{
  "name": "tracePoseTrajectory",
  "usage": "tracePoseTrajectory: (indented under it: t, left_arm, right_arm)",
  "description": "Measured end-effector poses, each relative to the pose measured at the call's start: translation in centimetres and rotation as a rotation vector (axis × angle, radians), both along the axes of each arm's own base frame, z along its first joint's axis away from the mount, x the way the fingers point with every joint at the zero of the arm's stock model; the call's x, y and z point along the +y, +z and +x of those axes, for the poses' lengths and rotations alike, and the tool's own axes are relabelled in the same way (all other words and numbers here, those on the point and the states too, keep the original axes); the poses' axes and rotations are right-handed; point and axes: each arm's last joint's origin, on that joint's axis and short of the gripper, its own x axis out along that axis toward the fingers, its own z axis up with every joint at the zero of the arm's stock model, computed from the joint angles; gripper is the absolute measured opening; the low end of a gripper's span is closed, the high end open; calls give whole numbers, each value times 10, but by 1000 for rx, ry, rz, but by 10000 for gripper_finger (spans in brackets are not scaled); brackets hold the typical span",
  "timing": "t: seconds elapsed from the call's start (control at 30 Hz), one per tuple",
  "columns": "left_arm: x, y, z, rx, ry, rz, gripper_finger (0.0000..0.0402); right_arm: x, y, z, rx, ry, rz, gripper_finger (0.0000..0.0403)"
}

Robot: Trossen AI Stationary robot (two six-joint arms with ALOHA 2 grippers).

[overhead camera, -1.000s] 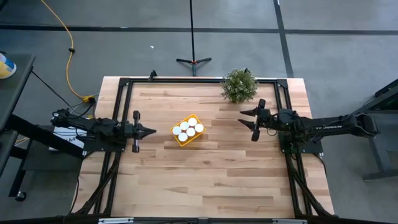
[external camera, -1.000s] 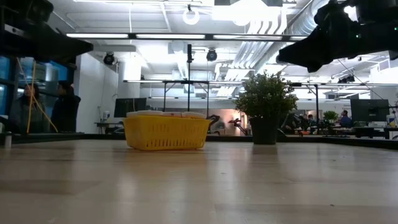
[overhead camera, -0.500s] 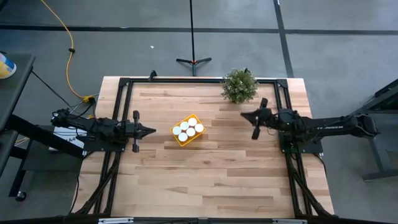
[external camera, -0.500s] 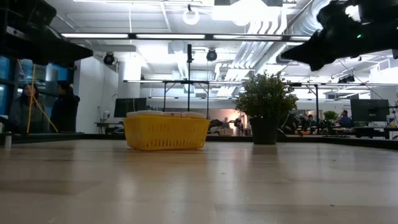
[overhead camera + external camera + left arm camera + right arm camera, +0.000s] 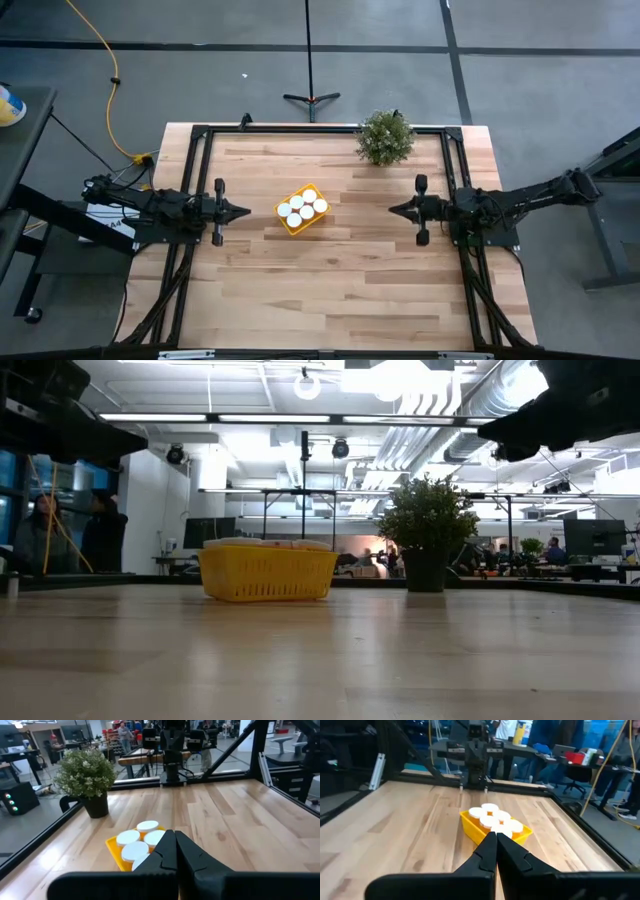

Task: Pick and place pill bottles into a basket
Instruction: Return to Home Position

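Observation:
The yellow basket (image 5: 301, 210) stands on its base at the table's middle, with several white-capped pill bottles (image 5: 302, 208) upright inside; it also shows in the low view (image 5: 268, 573), the left wrist view (image 5: 116, 854) and the right wrist view (image 5: 473, 831). My left gripper (image 5: 246, 211) is shut and empty, raised left of the basket. My right gripper (image 5: 392, 210) is shut and empty, raised right of the basket. Both point at the basket.
A green potted plant (image 5: 385, 137) stands at the table's far edge, right of centre. A black frame (image 5: 200, 135) runs along the table's far and side edges. Bare wood lies toward the near edge.
My right gripper has shut from open, turned about its axis, and drawn back a little toward the table's right and near side. The basket and my left arm have kept still.

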Motion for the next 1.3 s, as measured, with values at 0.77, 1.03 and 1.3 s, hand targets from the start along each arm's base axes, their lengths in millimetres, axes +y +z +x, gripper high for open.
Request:
tracePoseTrajectory:
  t: [0.77, 1.03, 1.3]
  left_arm:
    - [-2, 1, 1, -22, -77, 64, 23]
    - [-2, 1, 1, -36, -69, 106, 23]
    - [8, 1, 4, -47, 4, 65, 25]
  right_arm:
    - [-9, 8, -42, -126, -142, 29, 0]
    - [-11, -23, -43, -210, -203, 20, 0]
    - [-13, -24, -42, -209, -182, 29, 0]
